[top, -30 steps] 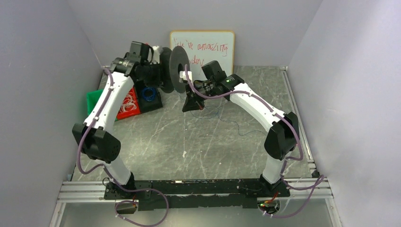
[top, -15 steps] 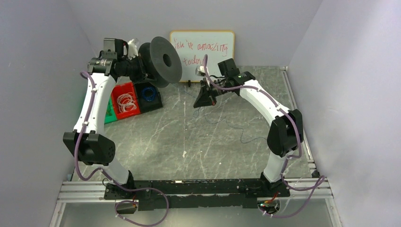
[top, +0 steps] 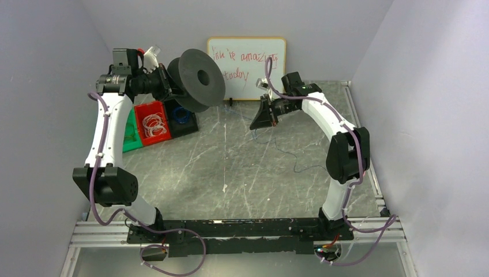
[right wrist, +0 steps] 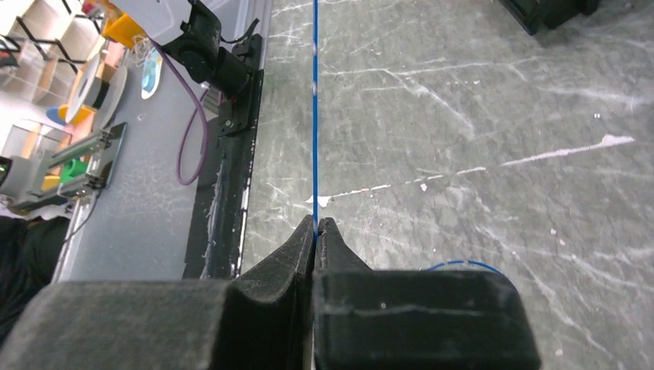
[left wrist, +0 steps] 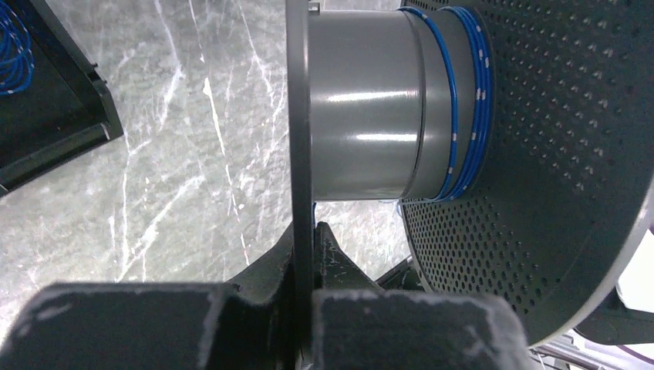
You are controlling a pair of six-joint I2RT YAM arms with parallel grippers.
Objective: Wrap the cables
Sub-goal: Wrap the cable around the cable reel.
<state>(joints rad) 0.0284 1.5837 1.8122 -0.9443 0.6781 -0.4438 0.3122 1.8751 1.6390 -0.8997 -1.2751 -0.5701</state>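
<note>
The flat grey stone-look table (top: pixel 242 173) has white streaks. The big round dark grey plastic spool (left wrist: pixel 362 116), dotted with tiny holes, hangs above it. The left gripper (left wrist: pixel 307 231) pinches its thin rim tight. The right gripper (right wrist: pixel 316 227) squeezes the thin blue cable (right wrist: pixel 315 116), pulled straight. A few turns hug the spool's smooth drum.

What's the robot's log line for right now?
left tool: shut on spool | right tool: shut on cable | spool: few turns wound

The spool (top: pixel 199 78) hides the whiteboard's (top: pixel 254 86) lower left corner.
</note>
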